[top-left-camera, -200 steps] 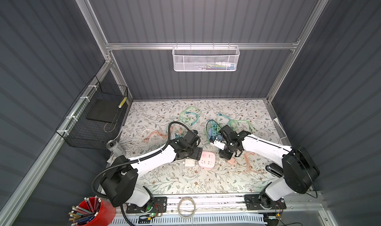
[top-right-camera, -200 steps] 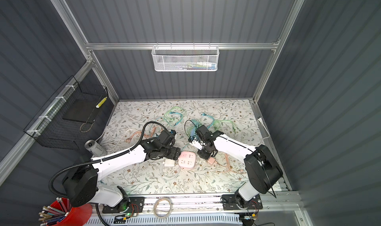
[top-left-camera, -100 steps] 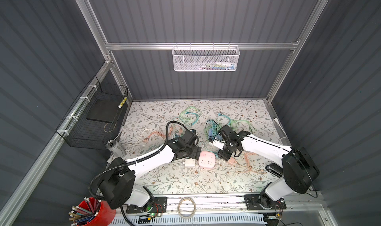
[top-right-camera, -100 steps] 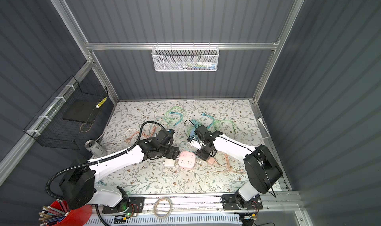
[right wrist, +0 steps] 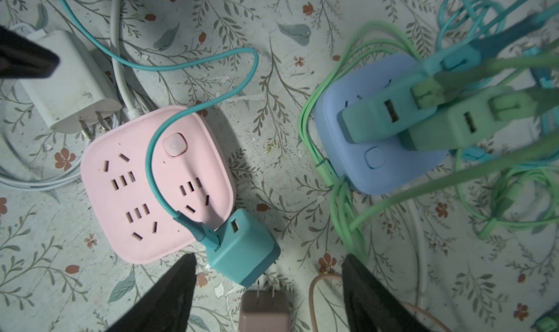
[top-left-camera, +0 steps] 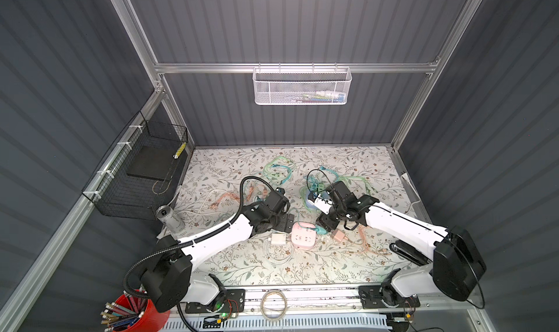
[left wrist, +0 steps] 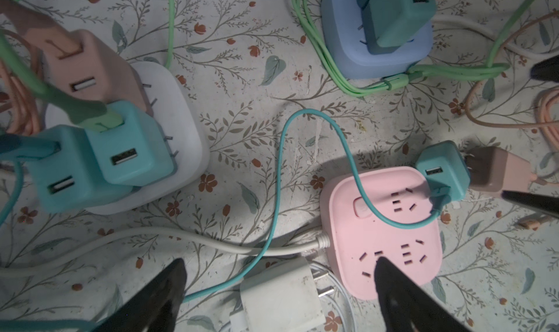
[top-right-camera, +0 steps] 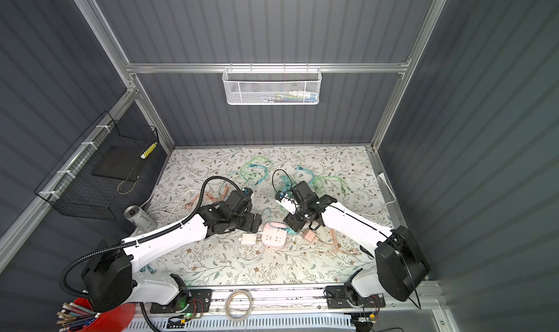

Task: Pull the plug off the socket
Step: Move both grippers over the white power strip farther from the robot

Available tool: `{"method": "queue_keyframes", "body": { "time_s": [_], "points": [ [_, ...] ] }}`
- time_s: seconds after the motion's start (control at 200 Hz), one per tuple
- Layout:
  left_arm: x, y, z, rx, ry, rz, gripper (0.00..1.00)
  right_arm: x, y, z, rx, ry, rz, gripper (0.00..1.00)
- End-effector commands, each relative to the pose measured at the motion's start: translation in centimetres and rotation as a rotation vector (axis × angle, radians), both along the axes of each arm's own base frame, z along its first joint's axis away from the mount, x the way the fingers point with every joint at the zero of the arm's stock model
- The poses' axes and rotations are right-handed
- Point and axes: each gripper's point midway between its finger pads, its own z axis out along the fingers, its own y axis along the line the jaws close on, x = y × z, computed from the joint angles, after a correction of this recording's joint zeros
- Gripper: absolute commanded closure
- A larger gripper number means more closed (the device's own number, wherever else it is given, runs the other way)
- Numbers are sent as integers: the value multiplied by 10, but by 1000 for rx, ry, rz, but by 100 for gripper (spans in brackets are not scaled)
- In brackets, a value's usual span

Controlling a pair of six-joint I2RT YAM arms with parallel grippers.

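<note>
The pink socket [top-left-camera: 303, 236] [top-right-camera: 274, 238] lies flat at the front middle, and every slot that shows on it [right wrist: 157, 182] is empty. A teal plug [right wrist: 242, 251] [left wrist: 443, 170] rests against its corner with prongs bare, its teal cable looping over the socket. A white plug [left wrist: 281, 294] [top-left-camera: 277, 239] lies on the mat beside the socket's other side. A dusty-pink plug [right wrist: 263, 309] [top-right-camera: 310, 236] lies just past the teal one. My left gripper [left wrist: 278, 288] [top-left-camera: 284, 221] hangs open above the white plug. My right gripper [right wrist: 269, 273] [top-left-camera: 322, 224] hangs open over the teal plug, holding nothing.
A white socket [left wrist: 181, 118] carries pink and teal plugs. A blue socket [right wrist: 378, 164] [left wrist: 378, 58] carries green and teal plugs. Green, teal and orange cables [top-left-camera: 278, 170] sprawl behind. A can [top-left-camera: 166, 217] and a black wire basket [top-left-camera: 142, 173] stand at the left.
My right jaws have opened wide, and the teal plug now lies free beside the pink socket. My left jaws have opened a little further. My right arm has lifted and drawn back, and my left has risen slightly.
</note>
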Motion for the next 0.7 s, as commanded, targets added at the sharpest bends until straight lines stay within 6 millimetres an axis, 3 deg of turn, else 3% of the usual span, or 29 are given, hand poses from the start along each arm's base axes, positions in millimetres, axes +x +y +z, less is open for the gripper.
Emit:
{"method": "queue_keyframes", "body": {
  "time_s": [0.0, 0.12, 0.205, 0.33, 0.69],
  "points": [
    [6, 12, 16, 18, -43, 47, 0, 9, 12, 20, 94, -79, -9, 21],
    [10, 18, 22, 14, -66, 77, 0, 16, 16, 35, 145, -138, -25, 20],
    [13, 25, 28, 16, -90, 104, 0, 19, 21, 45, 198, -176, -27, 11],
    [17, 34, 36, 27, -113, 130, 0, 20, 32, 57, 284, -218, -2, 11],
    [33, 72, 43, 69, -93, 227, 1, 24, 64, 68, 404, -232, 108, 10]
  ]
}}
